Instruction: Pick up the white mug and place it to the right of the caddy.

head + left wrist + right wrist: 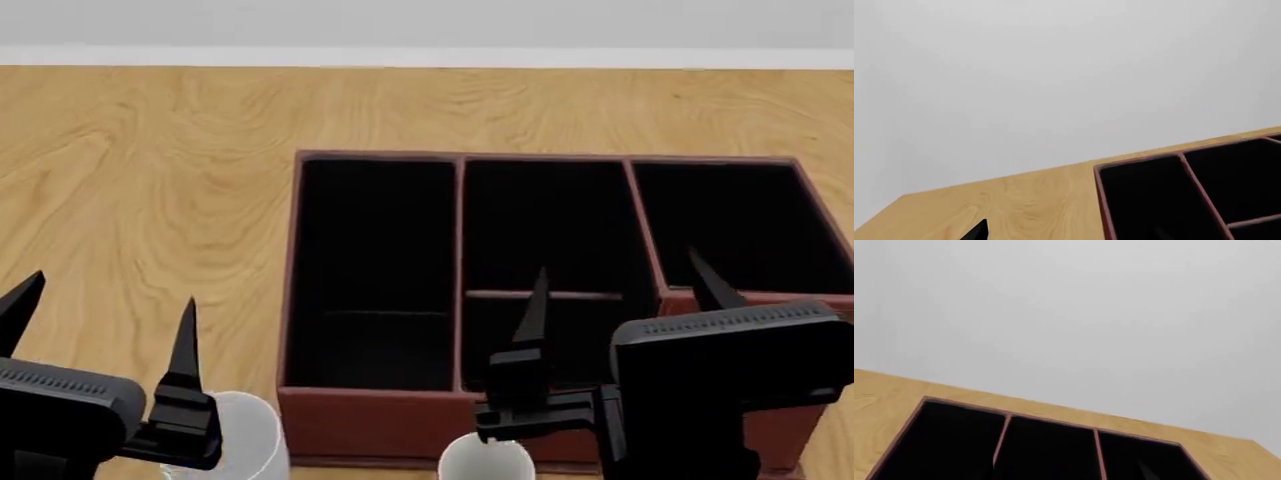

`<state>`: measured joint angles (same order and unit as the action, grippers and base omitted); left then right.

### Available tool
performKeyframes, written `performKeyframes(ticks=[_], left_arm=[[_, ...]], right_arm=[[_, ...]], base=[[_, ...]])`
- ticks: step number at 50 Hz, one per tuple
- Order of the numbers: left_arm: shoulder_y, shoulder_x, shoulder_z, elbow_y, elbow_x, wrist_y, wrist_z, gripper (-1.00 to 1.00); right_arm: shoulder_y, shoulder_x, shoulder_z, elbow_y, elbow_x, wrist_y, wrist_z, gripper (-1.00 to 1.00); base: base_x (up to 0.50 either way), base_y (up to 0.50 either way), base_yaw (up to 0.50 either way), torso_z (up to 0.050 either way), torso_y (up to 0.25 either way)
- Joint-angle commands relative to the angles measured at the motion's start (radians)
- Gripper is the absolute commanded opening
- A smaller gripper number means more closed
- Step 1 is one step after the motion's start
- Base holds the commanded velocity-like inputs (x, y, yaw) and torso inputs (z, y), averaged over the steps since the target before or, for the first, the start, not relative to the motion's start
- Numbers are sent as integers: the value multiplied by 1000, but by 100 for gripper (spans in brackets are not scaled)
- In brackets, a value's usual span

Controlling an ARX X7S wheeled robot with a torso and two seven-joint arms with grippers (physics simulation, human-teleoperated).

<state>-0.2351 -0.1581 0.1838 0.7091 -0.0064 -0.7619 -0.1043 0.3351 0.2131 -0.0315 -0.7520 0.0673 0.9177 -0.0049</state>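
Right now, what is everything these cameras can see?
Caddy: one, reddish-brown with black-lined compartments, middle of the table, nothing seen inside.
White mug: one, near the caddy's front left corner, partly behind the left gripper.
Second mug: one, only a white rim shows, at the caddy's front edge.
Table: one, light wood.
Wall: pale grey, behind the table.
Left gripper: black fingers apart, holding nothing.
Right gripper: black fingers apart, holding nothing.
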Motion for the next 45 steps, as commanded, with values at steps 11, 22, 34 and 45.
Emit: performKeyframes(ticks=[11, 22, 34, 45], left_arm=[[2, -12, 9, 19, -6, -6, -21, 100], [8, -17, 4, 23, -18, -1, -26, 100], [9, -24, -3, 22, -29, 5, -31, 100], [11, -28, -3, 24, -36, 8, -37, 100]], right_arm=[[-4, 8, 12, -24, 18, 7, 5, 100], [-4, 12, 6, -33, 22, 17, 12, 100], [0, 15, -3, -36, 24, 19, 20, 100], [1, 16, -5, -32, 30, 18, 25, 100]], base=[[318, -4, 0, 0, 0], [145, -122, 0, 0, 1], [57, -64, 0, 0, 0], [0, 0, 0, 0, 0]])
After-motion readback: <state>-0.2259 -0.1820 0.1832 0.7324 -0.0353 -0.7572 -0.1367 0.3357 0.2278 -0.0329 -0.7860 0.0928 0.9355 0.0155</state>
